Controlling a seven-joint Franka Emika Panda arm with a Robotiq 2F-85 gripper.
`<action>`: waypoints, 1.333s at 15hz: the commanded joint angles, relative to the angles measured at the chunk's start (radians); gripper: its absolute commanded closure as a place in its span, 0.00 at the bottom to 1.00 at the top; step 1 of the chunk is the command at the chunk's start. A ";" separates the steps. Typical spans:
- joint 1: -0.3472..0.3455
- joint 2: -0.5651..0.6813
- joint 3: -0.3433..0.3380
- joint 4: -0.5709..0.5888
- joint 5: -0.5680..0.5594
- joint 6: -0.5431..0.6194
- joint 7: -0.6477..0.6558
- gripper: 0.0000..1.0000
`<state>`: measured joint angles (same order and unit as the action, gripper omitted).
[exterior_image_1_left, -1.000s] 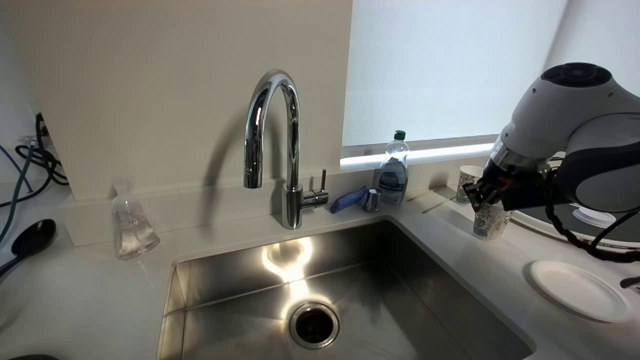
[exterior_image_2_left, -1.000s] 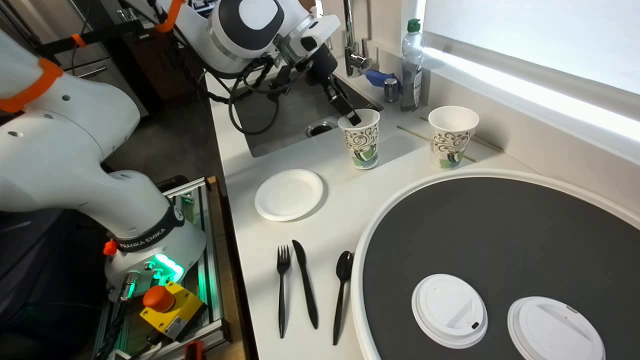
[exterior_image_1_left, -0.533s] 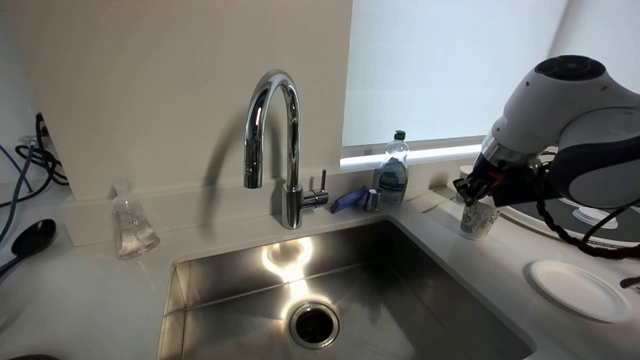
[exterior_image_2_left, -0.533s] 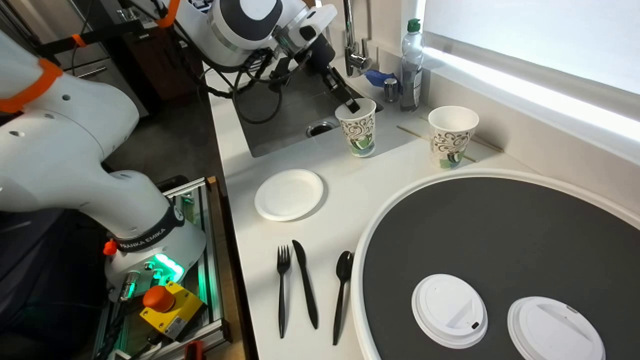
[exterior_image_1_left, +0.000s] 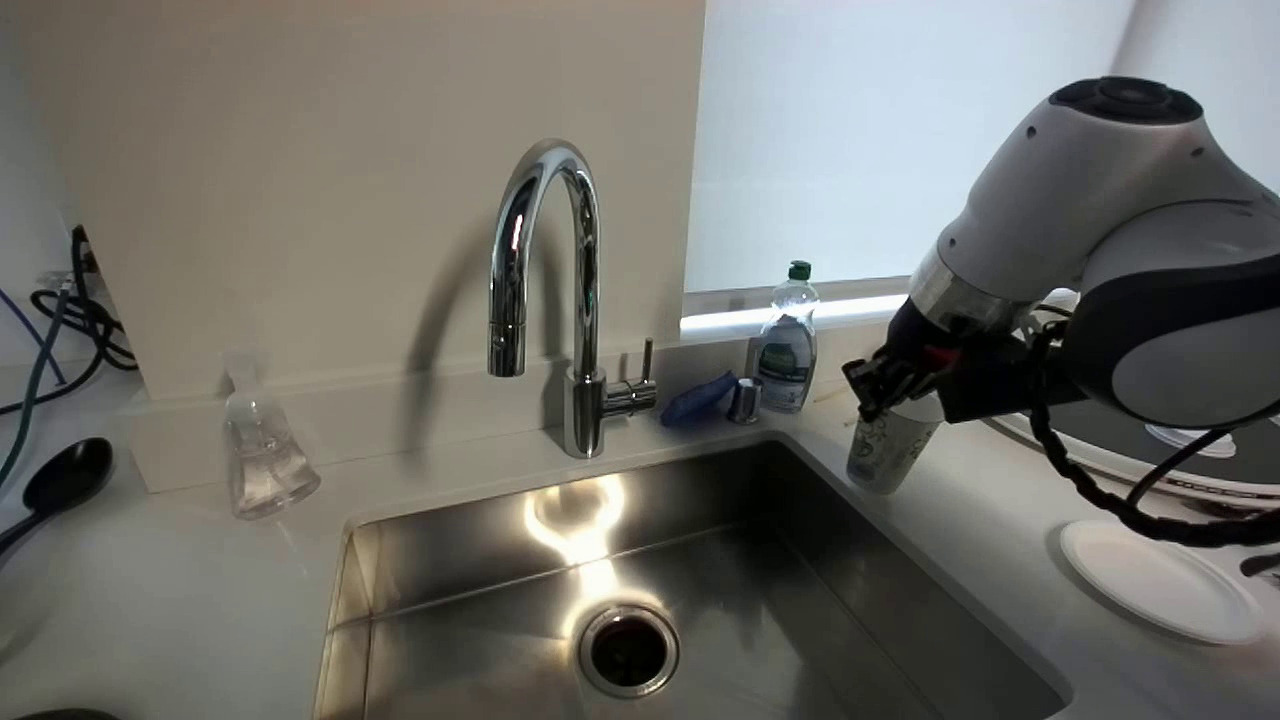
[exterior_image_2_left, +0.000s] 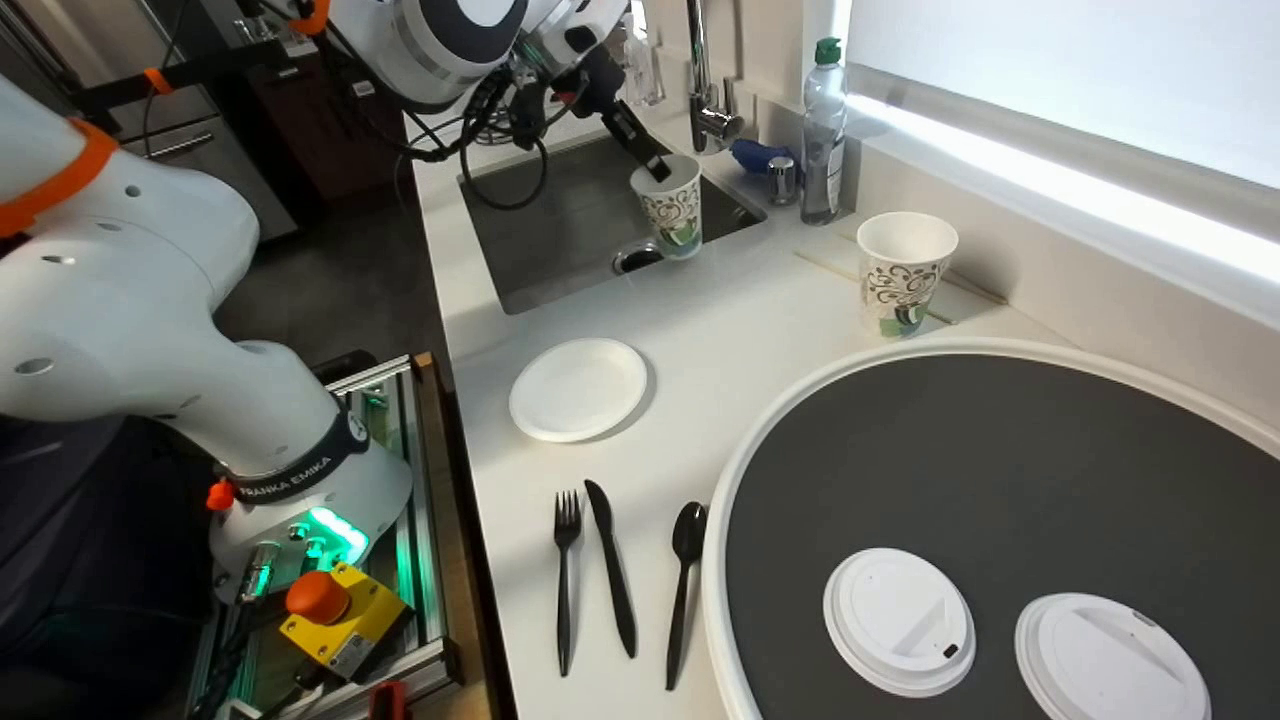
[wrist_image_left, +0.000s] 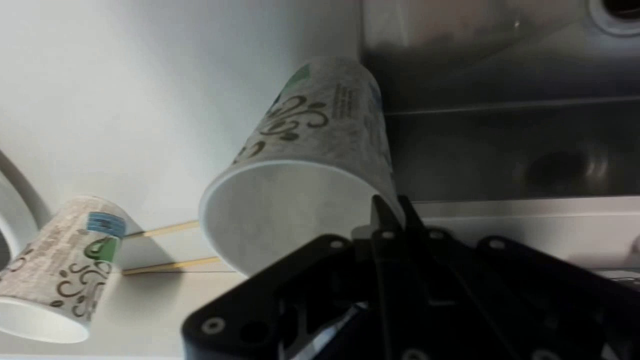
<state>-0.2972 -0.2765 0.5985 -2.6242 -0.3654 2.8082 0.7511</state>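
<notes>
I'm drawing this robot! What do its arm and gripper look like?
The arm is white and rounded, with dark caps, orange bands and a black strip reading FRANKA EMIKA. Black cables loop beside it. The gripper is black, with slim fingers and small round screws.

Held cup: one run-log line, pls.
cup: near sink | jaws: shut on its rim | other cup: on counter | plate: on counter

You have a beige wall (exterior_image_1_left: 350, 180) beside a white roller blind (exterior_image_1_left: 850, 150), with a bright strip of light (exterior_image_1_left: 720, 327) just below it; you also see dark floor (exterior_image_2_left: 320, 265) and, dimly, what is probably a steel-fronted appliance (exterior_image_2_left: 205, 165).
</notes>
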 joint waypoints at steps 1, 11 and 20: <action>0.136 -0.020 -0.032 0.010 0.120 -0.006 -0.101 0.99; 0.322 0.002 -0.035 0.033 0.209 0.014 -0.189 0.99; 0.345 0.029 0.003 0.045 0.183 0.000 -0.166 0.97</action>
<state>0.0474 -0.2472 0.6015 -2.5791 -0.1828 2.8082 0.5850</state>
